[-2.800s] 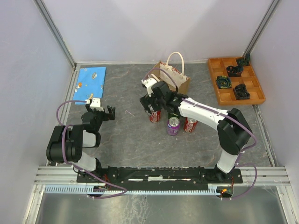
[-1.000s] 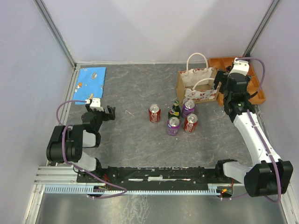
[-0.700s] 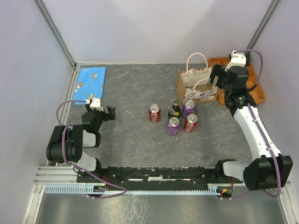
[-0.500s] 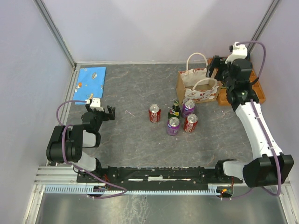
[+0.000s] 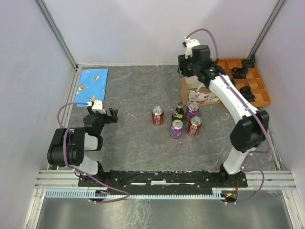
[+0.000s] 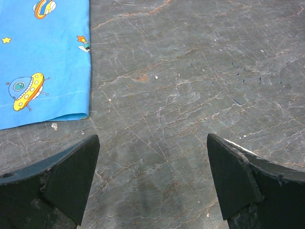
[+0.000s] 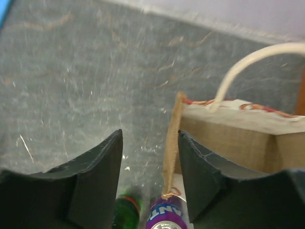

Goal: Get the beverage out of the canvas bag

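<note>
Straddling a wall edge of the canvas bag [image 7: 224, 136], the right gripper [image 7: 150, 143] holds its jaws parted, seemingly not pinching it; the bag sits far right, beside the orange tray [image 5: 257, 102]. Left gripper [image 6: 152, 143] is spread wide.

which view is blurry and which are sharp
right wrist view: motion-blurred, canvas bag edge and white handle smeared, purple can out of focus; left wrist view: sharp, blue cloth print crisp; top external view: sharp, evenly lit

Tan canvas bag [image 5: 188, 88], blue spaceship-print cloth [image 5: 92, 79], orange tray [image 5: 261, 101].
</note>
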Robot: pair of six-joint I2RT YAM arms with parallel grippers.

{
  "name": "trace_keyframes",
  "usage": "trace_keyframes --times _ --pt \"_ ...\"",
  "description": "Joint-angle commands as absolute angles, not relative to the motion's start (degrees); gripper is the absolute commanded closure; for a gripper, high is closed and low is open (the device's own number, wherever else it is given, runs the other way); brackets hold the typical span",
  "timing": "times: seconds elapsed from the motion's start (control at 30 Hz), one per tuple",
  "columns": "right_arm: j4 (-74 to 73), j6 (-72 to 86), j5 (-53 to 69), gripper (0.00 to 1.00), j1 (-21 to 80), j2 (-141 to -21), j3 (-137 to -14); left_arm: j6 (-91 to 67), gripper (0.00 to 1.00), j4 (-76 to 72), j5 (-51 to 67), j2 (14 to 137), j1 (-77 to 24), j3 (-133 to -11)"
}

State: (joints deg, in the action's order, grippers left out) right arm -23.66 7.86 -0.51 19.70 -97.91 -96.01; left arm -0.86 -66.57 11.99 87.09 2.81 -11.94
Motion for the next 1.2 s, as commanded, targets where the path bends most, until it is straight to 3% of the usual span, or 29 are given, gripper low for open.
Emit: trace_keyframes --times 0.0,0.63,0.8,0.97,1.17 --pt "-31.8 5.6 -4.3 0.44 22.6 -102.6 -102.9 0.0 0.01 -70.0 11.0 87.1 3.0 -12.4" --pt "-33.9 5.4 -13.9 0.49 23.5 -112.1 -103.0 0.0 0.01 -70.0 11.0 87.1 3.0 -12.4" --pt "-33.9 3.6 -14.8 0.64 23.6 -116.9 -106.2 0.0 0.01 -70.0 11.0 87.1 3.0 -12.3" --pt "-34.7 2.8 -12.0 0.99 23.7 -119.7 -110.8 0.0 0.01 -70.0 11.0 87.1 3.0 -12.4" --pt "-32.7 2.0 -5.9 1.0 24.6 -120.1 -112.5 0.0 0.01 -70.0 10.9 87.2 3.0 -12.4"
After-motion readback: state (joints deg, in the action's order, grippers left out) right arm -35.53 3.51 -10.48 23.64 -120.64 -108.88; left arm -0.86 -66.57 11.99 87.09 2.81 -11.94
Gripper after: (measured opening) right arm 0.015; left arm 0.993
